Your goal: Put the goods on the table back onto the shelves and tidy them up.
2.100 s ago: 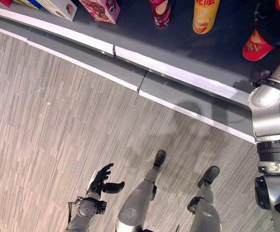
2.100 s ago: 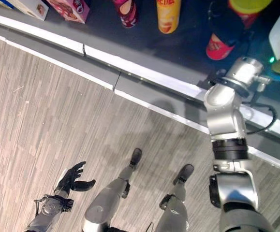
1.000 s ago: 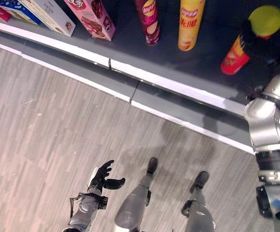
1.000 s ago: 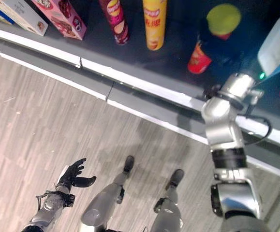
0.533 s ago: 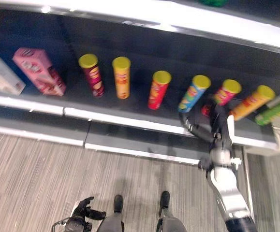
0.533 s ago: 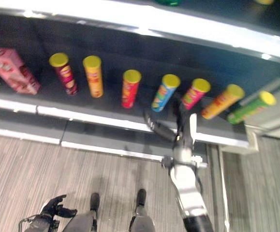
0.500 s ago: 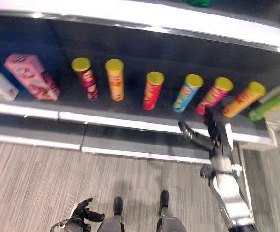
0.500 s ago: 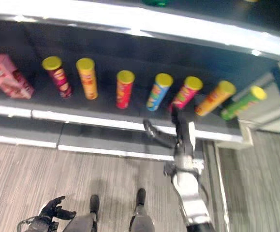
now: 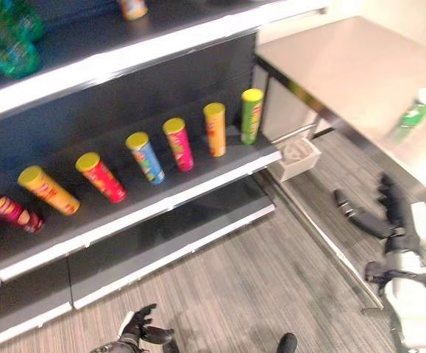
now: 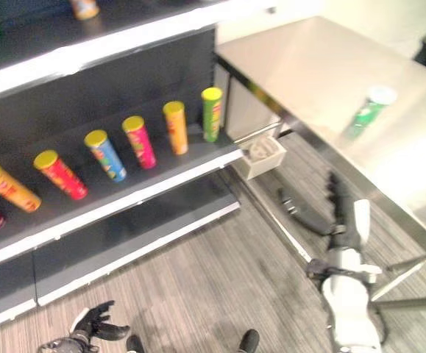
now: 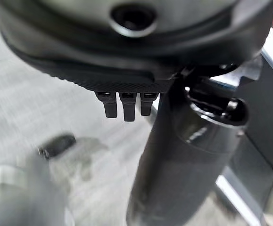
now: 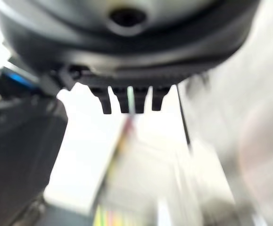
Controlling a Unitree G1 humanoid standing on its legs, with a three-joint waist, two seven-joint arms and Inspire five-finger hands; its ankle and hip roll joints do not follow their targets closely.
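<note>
- From the head cam I'm looking at a dark shelf running from about 9 o'clock up toward 1 o'clock, with a row of tall chip cans standing on it, all with yellow lids and spaced apart.
- Going left to right along that row: maroon can, orange can, red can, blue can, pink can, another orange can, and a green can at the end.
- The upper shelf has green bottles at 10 o'clock and some small orange item near 12; too blurry to say what.
- A small white box sits on the floor just past the shelf end; can't make out what's in it.
- The thing I care about: a green can with a pale lid standing alone on the steel table at 2 o'clock, well apart from everything else.
- My right hand is at 4 o'clock, fingers straight and spread, thumb out, holding nothing, near the table edge.
- My left hand is down at 7 o'clock over the floor, loosely open and empty.
</note>
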